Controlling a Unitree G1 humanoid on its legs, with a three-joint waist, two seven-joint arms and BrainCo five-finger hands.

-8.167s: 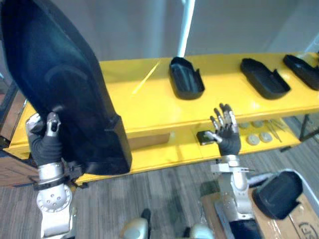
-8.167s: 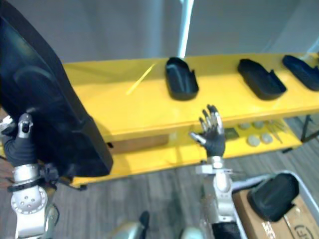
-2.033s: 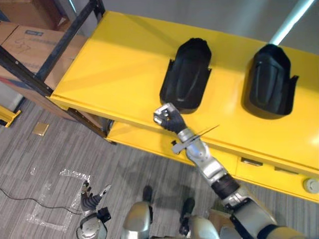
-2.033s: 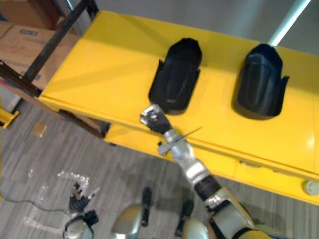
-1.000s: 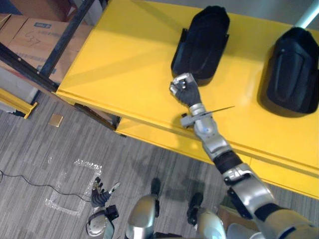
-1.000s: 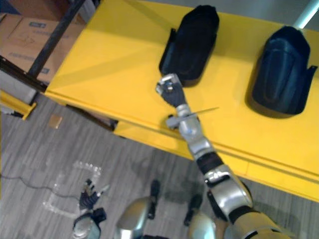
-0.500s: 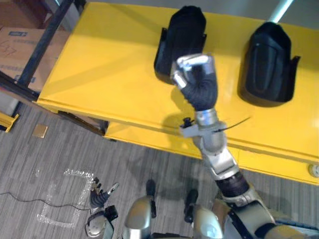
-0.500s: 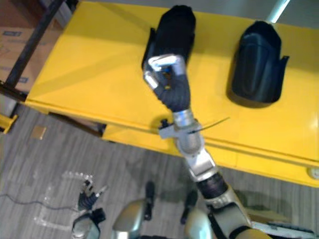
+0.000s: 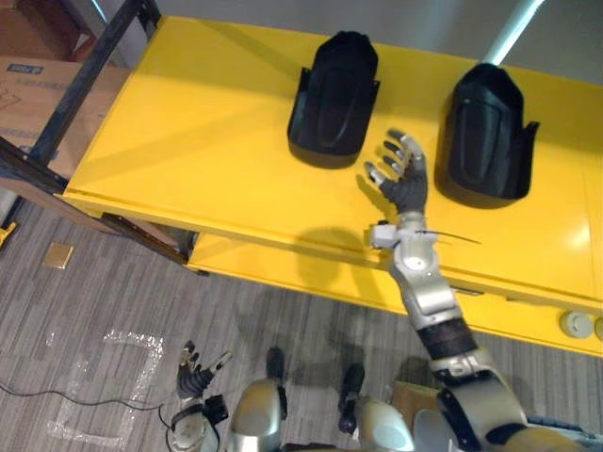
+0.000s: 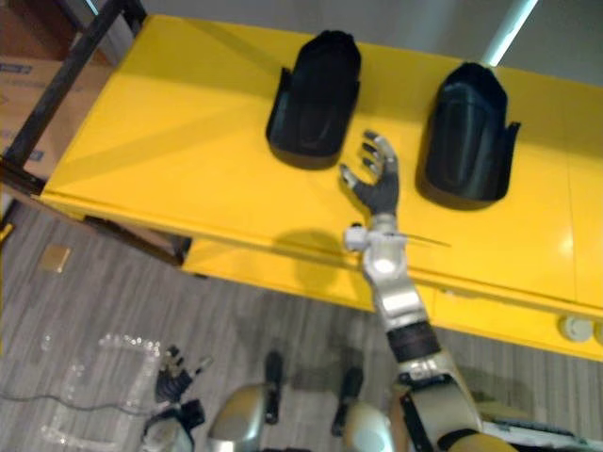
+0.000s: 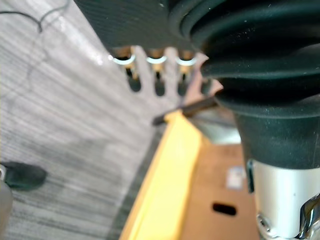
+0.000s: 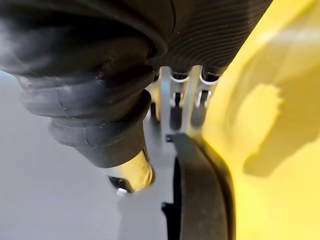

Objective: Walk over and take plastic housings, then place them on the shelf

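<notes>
From up high, the two eye views take in part of the yellow shelf (image 9: 217, 141) with two black plastic housings lying on top of it. The left housing (image 9: 334, 99) and the right housing (image 9: 485, 137) lie side by side with a gap between them, both closer to the back edge than the front. The right hand (image 9: 403, 181) is raised over that gap. Its fingers are open and slightly curled, and it holds nothing and touches neither housing. The right wrist view is very close up. It shows the fingers (image 12: 176, 107), and just past them the dark rim (image 12: 200, 200) of one housing on the yellow top, but I cannot tell which housing it is. The left hand (image 9: 196, 374) hangs low over the grey floor (image 9: 113, 311), far from the shelf, with its fingers spread and empty. The left wrist view shows those fingers (image 11: 134, 80) in a straight row, with a yellow edge (image 11: 167, 190) and a brown box (image 11: 220, 195) beyond them. There is a lot of bare yellow room to the left of the left housing, out to the shelf's end. A black frame (image 9: 89, 80) slants across that end, with a cardboard box (image 9: 33, 89) behind it. The shelf's front edge runs under the right arm. A small tan square (image 9: 58, 255) lies on the floor.
</notes>
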